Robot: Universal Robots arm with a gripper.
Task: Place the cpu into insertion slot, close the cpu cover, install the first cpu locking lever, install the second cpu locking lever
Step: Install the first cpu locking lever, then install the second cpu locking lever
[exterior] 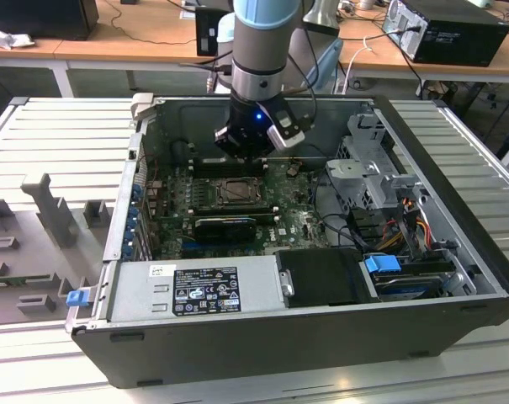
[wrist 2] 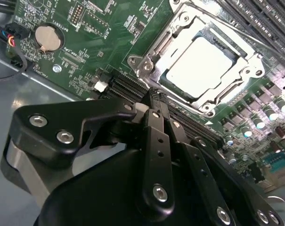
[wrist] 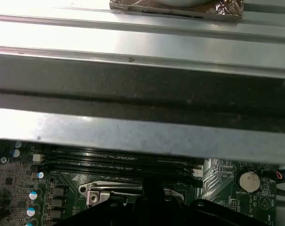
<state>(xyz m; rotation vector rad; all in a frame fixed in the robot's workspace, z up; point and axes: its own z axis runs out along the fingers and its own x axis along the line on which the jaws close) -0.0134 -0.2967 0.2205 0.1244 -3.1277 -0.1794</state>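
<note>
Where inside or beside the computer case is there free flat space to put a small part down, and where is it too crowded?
Free: the ribbed grey table at the exterior view's left of the case, behind the grey fixtures, and the flat top of the power supply. Crowded: the motherboard around the insertion slot, under the gripper, and the cabled drive bay.

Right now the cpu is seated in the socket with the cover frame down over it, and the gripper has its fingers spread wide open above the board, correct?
Not quite. The fingers are shut, pressed together with nothing between them, as the second wrist view shows. The rest holds: the cpu sits in the insertion slot with the cpu cover down around it, and the gripper hangs above the board.
</note>
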